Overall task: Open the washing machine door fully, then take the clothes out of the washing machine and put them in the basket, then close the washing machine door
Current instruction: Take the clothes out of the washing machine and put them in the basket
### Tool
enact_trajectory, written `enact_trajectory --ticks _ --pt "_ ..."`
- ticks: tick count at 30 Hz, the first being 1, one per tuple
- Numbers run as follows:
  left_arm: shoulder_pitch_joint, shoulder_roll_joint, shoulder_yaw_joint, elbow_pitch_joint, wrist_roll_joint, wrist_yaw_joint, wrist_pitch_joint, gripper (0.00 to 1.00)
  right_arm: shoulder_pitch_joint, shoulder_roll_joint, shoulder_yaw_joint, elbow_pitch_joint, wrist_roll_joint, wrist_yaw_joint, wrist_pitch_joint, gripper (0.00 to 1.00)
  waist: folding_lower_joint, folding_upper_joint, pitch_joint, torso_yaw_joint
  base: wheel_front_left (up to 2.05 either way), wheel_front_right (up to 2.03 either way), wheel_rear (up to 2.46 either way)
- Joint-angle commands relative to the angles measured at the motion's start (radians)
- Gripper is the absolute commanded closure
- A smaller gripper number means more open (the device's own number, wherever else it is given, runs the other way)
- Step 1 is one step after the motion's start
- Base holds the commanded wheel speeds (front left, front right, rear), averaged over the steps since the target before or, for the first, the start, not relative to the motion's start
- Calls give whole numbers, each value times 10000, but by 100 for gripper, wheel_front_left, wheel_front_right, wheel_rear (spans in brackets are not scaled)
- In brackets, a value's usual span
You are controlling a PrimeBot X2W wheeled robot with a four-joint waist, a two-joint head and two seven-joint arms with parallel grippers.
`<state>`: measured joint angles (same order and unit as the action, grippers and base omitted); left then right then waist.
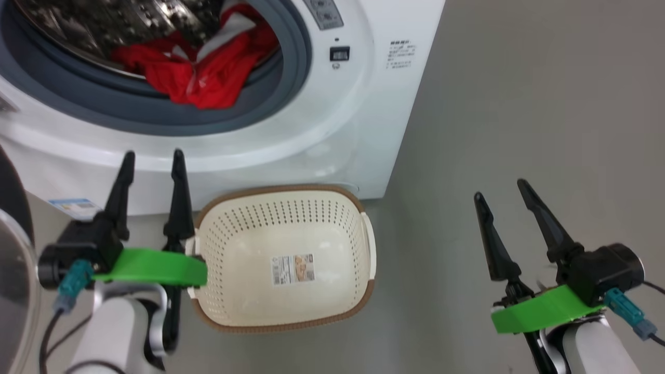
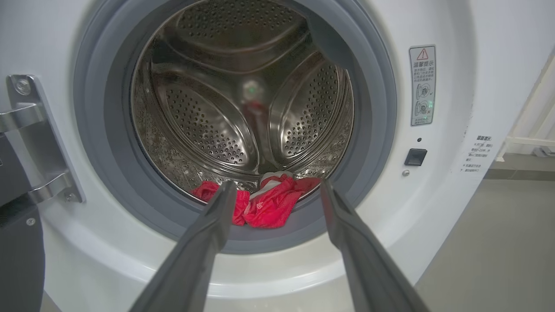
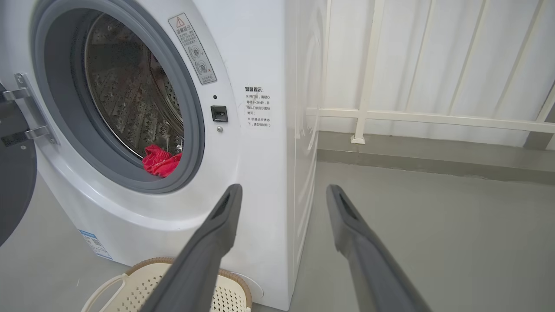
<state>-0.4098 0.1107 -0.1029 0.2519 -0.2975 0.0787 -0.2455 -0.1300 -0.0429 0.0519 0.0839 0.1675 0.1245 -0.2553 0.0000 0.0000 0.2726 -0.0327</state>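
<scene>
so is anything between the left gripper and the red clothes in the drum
Nothing visible does. The black-rimmed round washing machine door stands aside at the left, and the open left gripper points straight at the bright red fabric clothes on the grey rubber ring.

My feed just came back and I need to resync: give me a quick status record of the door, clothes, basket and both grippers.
door: open, swung out at the washing machine's left
clothes: red, in the drum, spilling over the grey ring
basket: empty, on the floor before the machine
left gripper: open, holding nothing, aimed at the clothes
right gripper: open, holding nothing, right of the basket
</scene>
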Motion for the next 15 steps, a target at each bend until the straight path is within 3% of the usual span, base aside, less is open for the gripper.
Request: enact_trajectory --ticks 1,15 --pt "-418 298 316 -127 170 5 -109 0 -292 -74 280 -301 30 62 -65 0 0 0 489 -69 0 0 0" --pt "-3189 325 393 1013 428 -60 -157 0 -932 -74 397 -662 -310 62 -65 0 0 0 2086 -22 0 0 0"
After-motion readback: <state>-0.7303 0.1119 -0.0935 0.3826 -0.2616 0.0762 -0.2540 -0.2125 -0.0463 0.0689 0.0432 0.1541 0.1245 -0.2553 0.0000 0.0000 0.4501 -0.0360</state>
